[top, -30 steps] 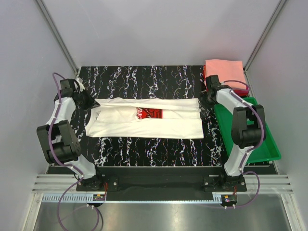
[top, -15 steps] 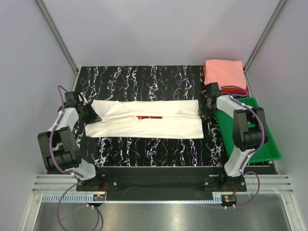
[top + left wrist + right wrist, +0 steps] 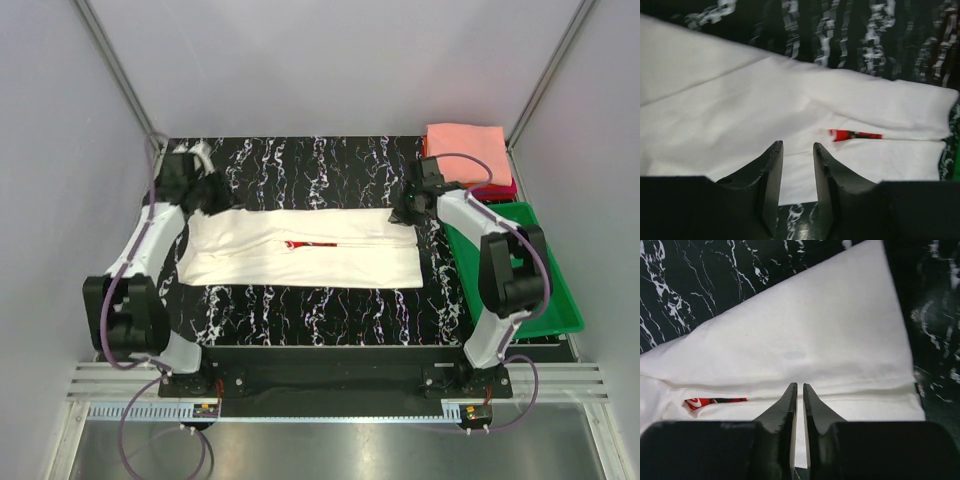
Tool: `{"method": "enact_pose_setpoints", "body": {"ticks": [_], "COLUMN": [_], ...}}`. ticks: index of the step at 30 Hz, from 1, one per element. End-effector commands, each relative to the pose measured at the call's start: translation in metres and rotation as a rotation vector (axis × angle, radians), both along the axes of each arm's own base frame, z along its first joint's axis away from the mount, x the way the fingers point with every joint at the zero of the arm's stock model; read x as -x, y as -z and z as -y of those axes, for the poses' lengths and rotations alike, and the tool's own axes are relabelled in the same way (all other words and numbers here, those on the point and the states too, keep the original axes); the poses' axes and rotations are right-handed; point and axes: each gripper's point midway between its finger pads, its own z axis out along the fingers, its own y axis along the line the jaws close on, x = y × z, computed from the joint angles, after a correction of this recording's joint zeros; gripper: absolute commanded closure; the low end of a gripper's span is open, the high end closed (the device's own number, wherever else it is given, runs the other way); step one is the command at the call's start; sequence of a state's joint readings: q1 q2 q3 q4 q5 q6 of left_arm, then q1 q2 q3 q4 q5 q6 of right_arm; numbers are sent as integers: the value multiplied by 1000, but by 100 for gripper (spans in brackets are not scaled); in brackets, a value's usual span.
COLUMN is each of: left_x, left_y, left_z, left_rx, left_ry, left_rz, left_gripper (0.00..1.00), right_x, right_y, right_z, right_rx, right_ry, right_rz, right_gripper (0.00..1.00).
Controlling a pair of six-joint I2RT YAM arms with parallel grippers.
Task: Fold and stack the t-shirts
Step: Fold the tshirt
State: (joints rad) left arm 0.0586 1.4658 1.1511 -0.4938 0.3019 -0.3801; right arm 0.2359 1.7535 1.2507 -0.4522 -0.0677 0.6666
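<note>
- On the table (image 3: 300, 160), the cream-white tee (image 3: 300, 265) is lying lengthwise, both long edges folded inward (red print (image 3: 312, 243) barely peeking through)
- The left gripper (image 3: 797, 146) is hovering parted and empty
- The right gripper (image 3: 800, 386) is hanging nearly closed, pinching nothing visible
- Likely risk: a fingertip snagging cloth and dragging a flap open

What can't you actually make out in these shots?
1) Chest print on the white t-shirt: every view, folded cloth covers all but a red sliver.
2) Stack under the salmon-pink t-shirt: top view, only a red edge peeks out; count hidden.
3) The right gripper: right wrist view, fingers nearly together; pinching cloth or not, unclear.
4) Cloth texture: left wrist view, motion blur.
</note>
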Motion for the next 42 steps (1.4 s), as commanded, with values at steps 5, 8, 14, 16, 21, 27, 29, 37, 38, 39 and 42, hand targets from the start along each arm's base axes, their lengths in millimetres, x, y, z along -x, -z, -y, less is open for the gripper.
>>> {"method": "enact_pose_setpoints", "body": {"ticks": [5, 8, 14, 16, 21, 27, 29, 37, 38, 39, 42], "left_x": [-45, -44, -13, -9, 6, -1, -3, -22, -29, -32, -38], "left_y": [-5, 17, 92, 104, 116, 97, 85, 62, 66, 68, 81], "left_z": [139, 177, 211, 211, 202, 197, 204, 213, 207, 204, 203], "left_rx": [164, 159, 114, 100, 44, 12, 20, 64, 57, 58, 51], "left_ry": [327, 402, 456, 450, 423, 400, 414, 440, 424, 418, 419], "left_rz": [8, -41, -208, -225, -244, -185, -156, -106, -115, -123, -150], "left_gripper": [69, 70, 70, 71, 71, 72, 72, 71, 71, 71, 71], "right_x": [-11, -3, 17, 26, 35, 27, 24, 29, 30, 32, 34], "right_y": [38, 48, 58, 63, 65, 43, 33, 36, 40, 44, 54], "right_z": [-24, -17, -11, -7, 2, 1, 0, 29, 35, 36, 34], "right_rx": [49, 82, 98, 109, 134, 122, 117, 254, 276, 283, 282], "right_ry": [-78, -81, -95, -92, -71, -63, -56, -17, -9, -9, -26], "right_rz": [-42, -61, -88, -100, -84, -22, 2, 13, 4, -5, -28], "right_gripper": [91, 91, 92, 92, 94, 94, 93, 95, 95, 95, 96]}}
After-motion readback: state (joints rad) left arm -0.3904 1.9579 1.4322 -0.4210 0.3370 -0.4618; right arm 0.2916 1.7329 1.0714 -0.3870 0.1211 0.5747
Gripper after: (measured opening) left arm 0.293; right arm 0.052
